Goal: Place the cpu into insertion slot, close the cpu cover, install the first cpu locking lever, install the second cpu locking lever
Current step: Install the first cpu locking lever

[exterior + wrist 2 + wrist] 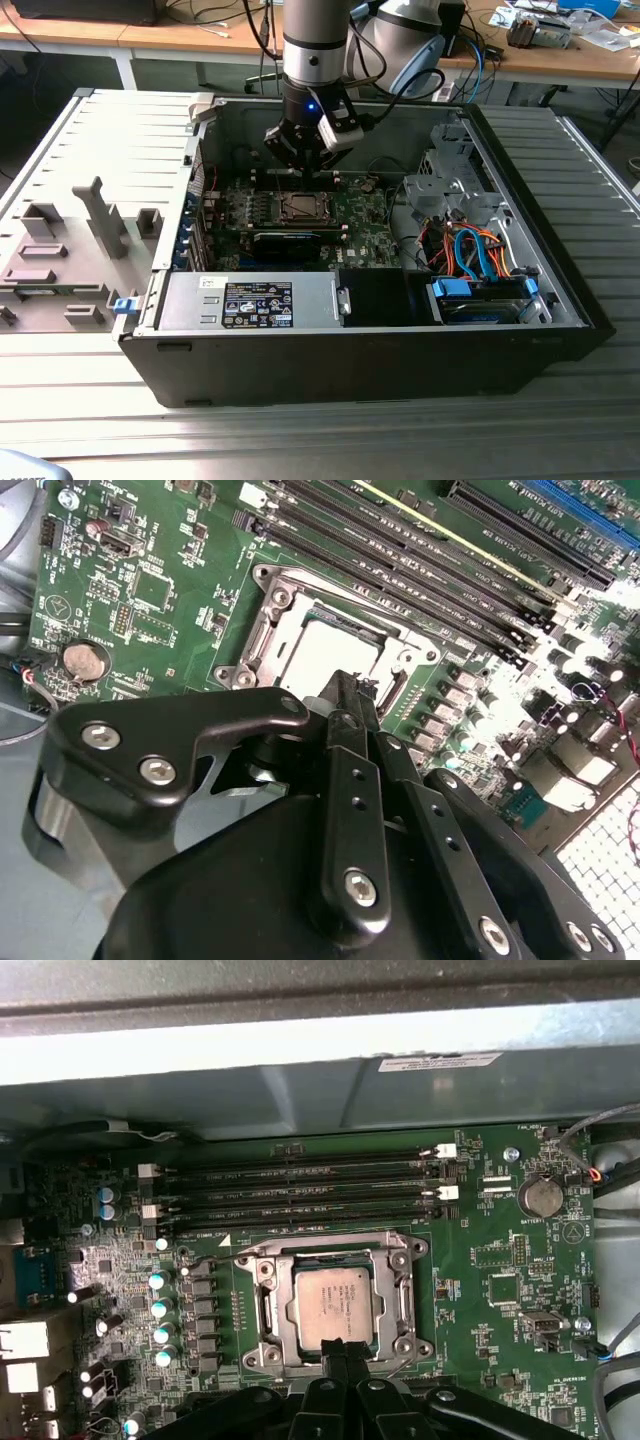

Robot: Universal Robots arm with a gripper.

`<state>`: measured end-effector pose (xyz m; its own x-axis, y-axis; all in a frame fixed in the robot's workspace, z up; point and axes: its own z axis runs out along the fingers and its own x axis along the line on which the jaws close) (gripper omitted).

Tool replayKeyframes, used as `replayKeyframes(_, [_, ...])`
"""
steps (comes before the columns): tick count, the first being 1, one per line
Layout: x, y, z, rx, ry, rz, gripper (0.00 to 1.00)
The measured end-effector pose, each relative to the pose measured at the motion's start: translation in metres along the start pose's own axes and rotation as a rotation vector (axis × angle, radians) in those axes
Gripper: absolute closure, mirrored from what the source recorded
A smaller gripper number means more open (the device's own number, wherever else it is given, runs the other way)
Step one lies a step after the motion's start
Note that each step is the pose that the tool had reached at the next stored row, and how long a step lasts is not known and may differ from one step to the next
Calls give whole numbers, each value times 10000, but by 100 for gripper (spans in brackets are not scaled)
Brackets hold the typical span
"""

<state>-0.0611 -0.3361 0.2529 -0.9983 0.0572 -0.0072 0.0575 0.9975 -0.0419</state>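
Observation:
The cpu [335, 1300] lies flat in the insertion slot [262, 1272], its silvery top showing through the square window of the cpu cover [278, 1310], which lies flat around it. My gripper [338, 1352] hovers just at the socket's edge, fingers shut together with nothing visible between them. In the second wrist view the black fingertips [345, 692] overlap the rim beside the cpu [335, 650]. The exterior view shows my gripper [300, 165] inside the open computer case, just above and behind the socket [300, 208]. A thin wire lever [215, 1257] runs along one side of the socket.
Long black memory slots [300, 1195] and the case wall [300, 1090] lie beyond the socket. A coin battery [540, 1197] sits on the board. A power supply [250, 300] and a drive cage with blue and orange cables [480, 260] fill the case front. A grey fixture tray [70, 250] lies at the exterior view's left.

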Motion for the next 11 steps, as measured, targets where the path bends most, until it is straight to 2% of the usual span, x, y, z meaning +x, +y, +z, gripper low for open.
replayKeyframes(6, [0,0,0,-2,-15,-334,89])
replayKeyframes(11, [0,0,0,-3,-18,-411,89])
